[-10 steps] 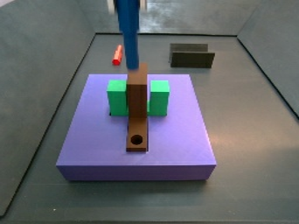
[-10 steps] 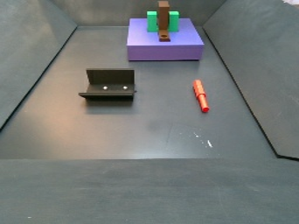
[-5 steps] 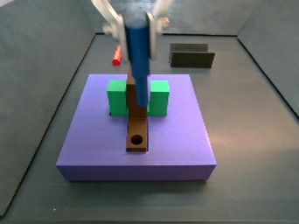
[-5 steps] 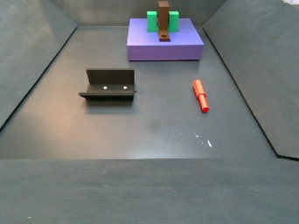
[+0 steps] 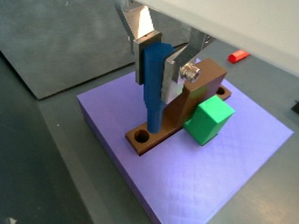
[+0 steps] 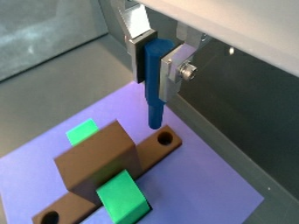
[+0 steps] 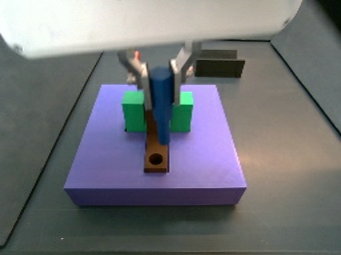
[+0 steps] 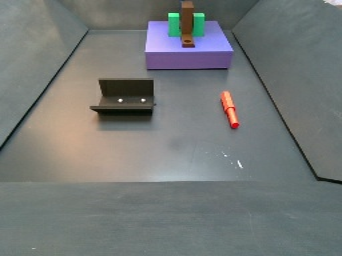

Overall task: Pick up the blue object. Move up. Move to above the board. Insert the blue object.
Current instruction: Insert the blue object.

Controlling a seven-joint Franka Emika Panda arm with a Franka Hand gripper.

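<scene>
From my remote station I saw the two-finger gripper [image 5: 162, 59] hanging over the large purple slab [image 5: 222, 184], its flat silver fingers [image 6: 177, 63] clamped narrowly on the thin blue rod [image 5: 153, 87]. The rod stood upright between the dark pads, its upper part showing between the plates and its lower part reaching down free.

In a wrist view the rod's lower tip [image 6: 156, 122] sat just above and close beside the round hole [image 6: 163, 138] at the end of the long narrow brown plank [image 6: 100, 166]. I could not tell whether the tip was touching the plank or clear of it. In another wrist view the same hole [image 5: 142, 137] showed open near the plank's end, with the rod's tip just beside it.

The brown plank lay along the slab's top, passing through the green block [image 7: 181, 112], whose halves showed on either side of it. In a side view the gripper [image 7: 160, 75] stood over the plank's middle stretch, the hole [image 7: 158, 159] nearer the camera.

On the dark floor, well apart from the slab, lay the small red stick [image 8: 230, 109], and the dark L-shaped fixture [image 8: 126, 97] stood off to its side. In the other side view the gripper did not show.
</scene>
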